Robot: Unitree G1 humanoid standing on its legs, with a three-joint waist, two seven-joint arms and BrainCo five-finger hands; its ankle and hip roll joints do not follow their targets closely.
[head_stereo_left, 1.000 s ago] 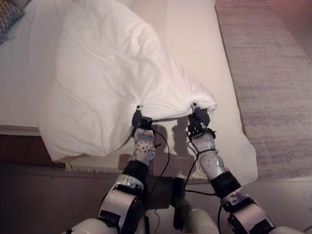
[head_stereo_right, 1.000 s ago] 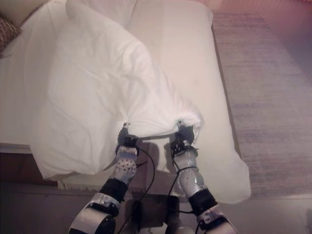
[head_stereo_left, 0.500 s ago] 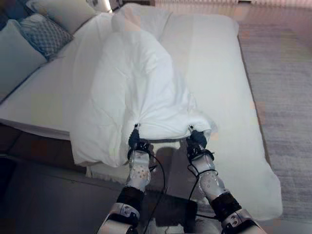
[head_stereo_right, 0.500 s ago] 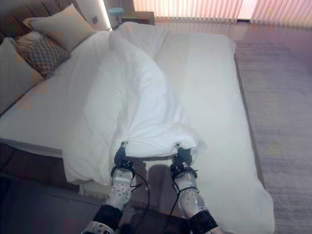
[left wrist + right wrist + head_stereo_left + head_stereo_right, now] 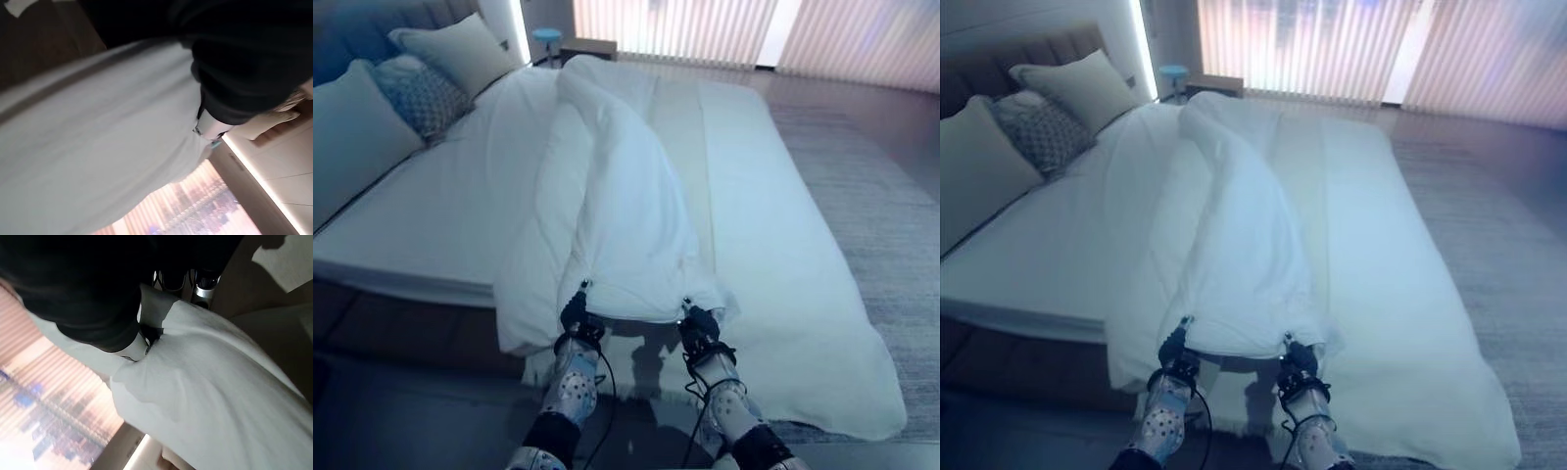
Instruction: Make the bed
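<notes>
A white duvet [image 5: 617, 196] lies bunched in a long ridge down the middle of the bed [image 5: 440, 211]. Its near edge is lifted off the mattress at the bed's near side. My left hand [image 5: 576, 315] is shut on the left part of that edge, and my right hand [image 5: 700, 328] is shut on the right part. Both hands [image 5: 1175, 350] [image 5: 1299, 360] hold the cloth stretched between them above the near side of the bed. The left wrist view has white duvet cloth [image 5: 98, 147] against the dark cover. In the right wrist view the duvet cloth [image 5: 205, 377] bunches at my fingers [image 5: 146, 340].
Pillows [image 5: 460, 54] and a patterned cushion [image 5: 419, 95] lie at the head of the bed on the left. A white sheet [image 5: 783, 264] covers the right half of the mattress and hangs over the foot. A grey rug [image 5: 891, 215] lies right of the bed; blinds [image 5: 1332, 44] close the far wall.
The camera has tilted up, so the whole bed and the far blinds now show. Both hands still hold the duvet edge, lower in the picture and farther from the foot.
</notes>
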